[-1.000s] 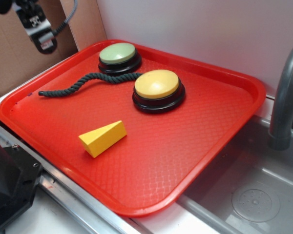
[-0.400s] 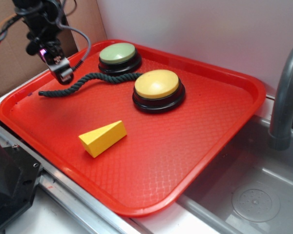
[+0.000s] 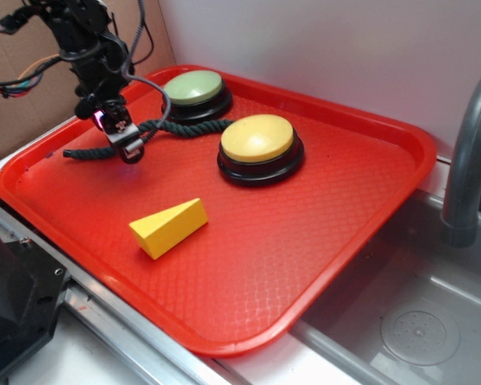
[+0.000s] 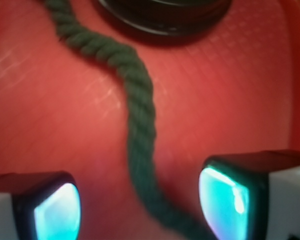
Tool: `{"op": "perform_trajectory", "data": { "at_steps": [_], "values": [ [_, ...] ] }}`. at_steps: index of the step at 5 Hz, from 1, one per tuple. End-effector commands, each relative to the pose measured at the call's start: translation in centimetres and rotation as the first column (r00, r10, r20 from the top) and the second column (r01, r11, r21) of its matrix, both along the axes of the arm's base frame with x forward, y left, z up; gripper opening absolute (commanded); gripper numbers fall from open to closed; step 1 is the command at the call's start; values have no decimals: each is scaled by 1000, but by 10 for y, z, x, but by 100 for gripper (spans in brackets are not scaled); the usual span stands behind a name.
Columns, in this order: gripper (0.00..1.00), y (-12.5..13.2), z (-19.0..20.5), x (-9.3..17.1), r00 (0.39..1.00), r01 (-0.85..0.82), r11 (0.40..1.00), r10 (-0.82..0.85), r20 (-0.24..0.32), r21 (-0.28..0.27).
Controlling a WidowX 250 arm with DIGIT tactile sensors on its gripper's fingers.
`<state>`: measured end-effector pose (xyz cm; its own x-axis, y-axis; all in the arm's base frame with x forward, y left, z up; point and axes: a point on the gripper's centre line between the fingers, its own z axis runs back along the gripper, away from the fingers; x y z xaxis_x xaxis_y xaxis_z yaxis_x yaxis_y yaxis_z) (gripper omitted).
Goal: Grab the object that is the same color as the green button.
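A dark green twisted rope (image 3: 180,127) lies wavy on the red tray (image 3: 321,233), running from the left part of the tray past the green button (image 3: 194,88), a pale sage dome on a black base. My gripper (image 3: 127,147) hangs just over the rope's left half. In the wrist view the rope (image 4: 140,130) passes between my two fingers, one fingertip (image 4: 57,212) on each side with a gap to the rope. The gripper (image 4: 140,207) is open and holds nothing.
A larger yellow button (image 3: 258,140) on a black base sits right of the rope. A yellow wedge block (image 3: 169,228) lies nearer the tray's front. A grey sink (image 3: 421,321) and faucet (image 3: 469,160) are at the right. Cardboard stands behind at the left.
The arm has come down from the upper left and moved right, so the gripper now straddles the rope. Rope, buttons and wedge have not moved.
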<state>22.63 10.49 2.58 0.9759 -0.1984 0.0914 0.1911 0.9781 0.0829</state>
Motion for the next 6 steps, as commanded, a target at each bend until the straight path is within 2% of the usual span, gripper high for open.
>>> {"op": "perform_trajectory", "data": {
  "at_steps": [1, 2, 3, 4, 5, 6],
  "values": [
    [35, 5, -3, 16, 997, -23, 1000, 23, 75, -1],
    [0, 5, -1, 16, 996, -33, 999, 33, 80, -10],
    [0, 5, -3, 15, 996, -48, 999, 49, 76, -15],
    [0, 5, 12, 7, 989, -134, 990, 135, 52, -34],
    [0, -8, 52, -5, 965, -261, 965, 261, 4, 10],
    [0, -30, 89, -12, 946, -320, 947, 321, -48, 31]
  ]
}}
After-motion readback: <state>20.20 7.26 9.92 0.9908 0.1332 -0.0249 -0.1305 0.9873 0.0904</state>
